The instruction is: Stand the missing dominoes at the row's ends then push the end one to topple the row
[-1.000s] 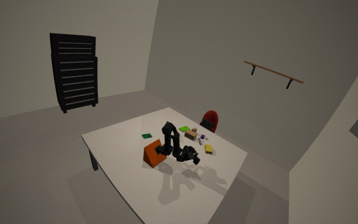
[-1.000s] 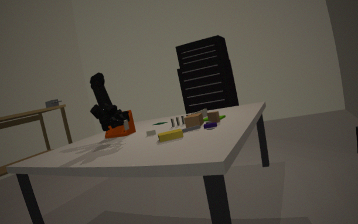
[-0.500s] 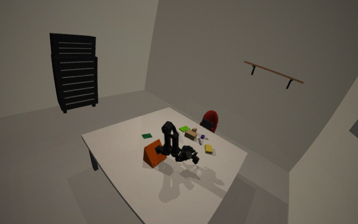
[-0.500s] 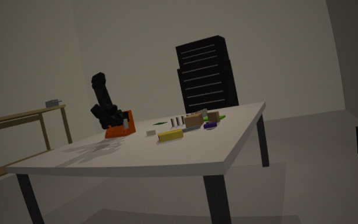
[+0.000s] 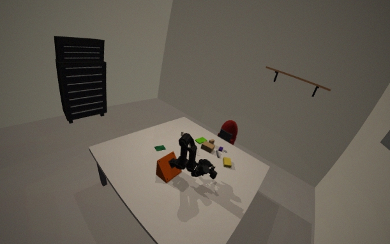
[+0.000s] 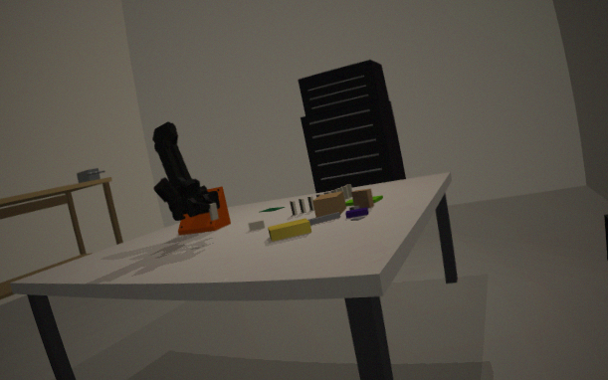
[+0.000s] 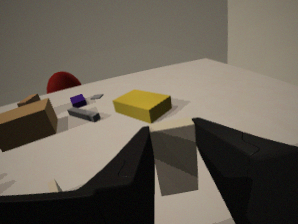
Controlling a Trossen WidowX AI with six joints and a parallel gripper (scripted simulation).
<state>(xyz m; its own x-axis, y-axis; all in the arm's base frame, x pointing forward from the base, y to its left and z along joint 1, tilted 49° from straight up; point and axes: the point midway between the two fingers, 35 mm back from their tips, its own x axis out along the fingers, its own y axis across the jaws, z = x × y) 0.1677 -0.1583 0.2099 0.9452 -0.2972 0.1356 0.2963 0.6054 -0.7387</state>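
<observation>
- At the far left of the exterior view, a wooden side table [image 6: 41, 191] stands apart from the white table [image 6: 285, 269].
- The arm is folded low over the orange wedge [image 6: 204, 219]; its gripper [image 7: 174, 143] is clamped on a pale domino [image 7: 174, 152], held above the table top.
- Right of the wedge, another pale domino [image 6: 256, 226] lies flat on the table, just beside the yellow block [image 6: 290, 230].
- Behind these, the row of standing dominoes [image 6: 301, 205] runs toward the back edge, next to the tan box [image 6: 329, 204].
- Further right lie the purple piece [image 6: 357, 213] and a green tile [image 6: 371, 200].
- The black drawer cabinet [image 6: 349, 129] stands behind the table.
</observation>
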